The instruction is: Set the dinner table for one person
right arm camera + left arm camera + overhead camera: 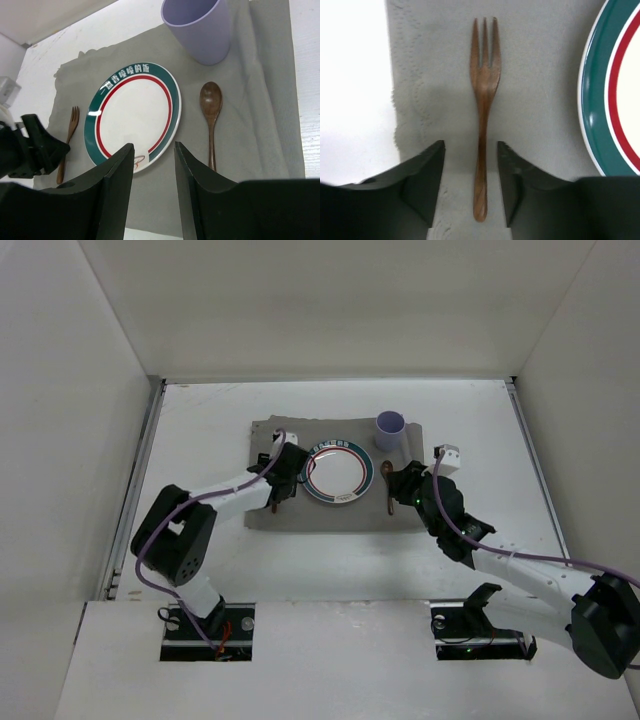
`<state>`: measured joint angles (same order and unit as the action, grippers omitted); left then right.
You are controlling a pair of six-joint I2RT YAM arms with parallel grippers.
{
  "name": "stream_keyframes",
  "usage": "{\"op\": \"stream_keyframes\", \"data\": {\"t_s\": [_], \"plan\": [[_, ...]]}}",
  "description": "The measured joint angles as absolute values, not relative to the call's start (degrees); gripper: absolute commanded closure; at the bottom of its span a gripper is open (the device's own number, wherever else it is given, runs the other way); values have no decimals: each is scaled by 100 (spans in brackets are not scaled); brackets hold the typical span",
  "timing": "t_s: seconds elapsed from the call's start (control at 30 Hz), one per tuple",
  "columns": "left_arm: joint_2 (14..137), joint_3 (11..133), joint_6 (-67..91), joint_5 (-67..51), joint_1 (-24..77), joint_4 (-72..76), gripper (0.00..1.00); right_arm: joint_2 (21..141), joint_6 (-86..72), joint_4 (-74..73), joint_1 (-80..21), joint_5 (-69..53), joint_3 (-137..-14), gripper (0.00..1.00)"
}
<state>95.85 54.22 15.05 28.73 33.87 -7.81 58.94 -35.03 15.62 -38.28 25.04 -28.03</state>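
Note:
On the white dinner table (pixel 200 430) lies a grey cloth mat (pixel 330 515). On it sit a plate (pixel 338 475) with a green and red rim, a purple cup (pixel 390 428), a wooden fork (pixel 484 100) left of the plate and a wooden spoon (pixel 211 100) to its right. My left gripper (pixel 471 145) is open. Its fingers stand on either side of the fork's handle with gaps on both sides. My right gripper (pixel 154 146) is open and empty, above the mat's right side near the spoon.
White walls stand round the table on three sides. Metal rails (pixel 146 460) run along its side edges. The cup (pixel 197 30) stands upright at the mat's far right corner. My left gripper also shows in the right wrist view (pixel 40 150), beside the fork (pixel 72 120).

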Motion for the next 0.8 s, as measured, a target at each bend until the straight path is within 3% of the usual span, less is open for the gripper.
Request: {"op": "stream_keyframes", "data": {"t_s": [0.1,0.3,0.33,0.37,0.7,0.8], "plan": [[9074,5236,1579,3030,3474,-792,41,5894,-3500,1562,-3828,2521,-2801,56],[7411,4893,1942,3201,3553,-655,33,5857,-3500,1573,-3828,2567,-2786,53],[7177,4821,2029,3229,3551,-611,23,5830,-3503,1586,-3828,2580,-2759,51],[6936,4720,2108,3264,3544,-572,0,5791,-3516,1588,-3828,2596,-2729,48],[5428,3343,3214,3365,2829,-698,0,5153,-3640,1538,-3356,3107,-2499,21],[4978,3048,3551,3319,2565,-775,0,5022,-3791,1487,-3070,3258,-2405,0]]}}
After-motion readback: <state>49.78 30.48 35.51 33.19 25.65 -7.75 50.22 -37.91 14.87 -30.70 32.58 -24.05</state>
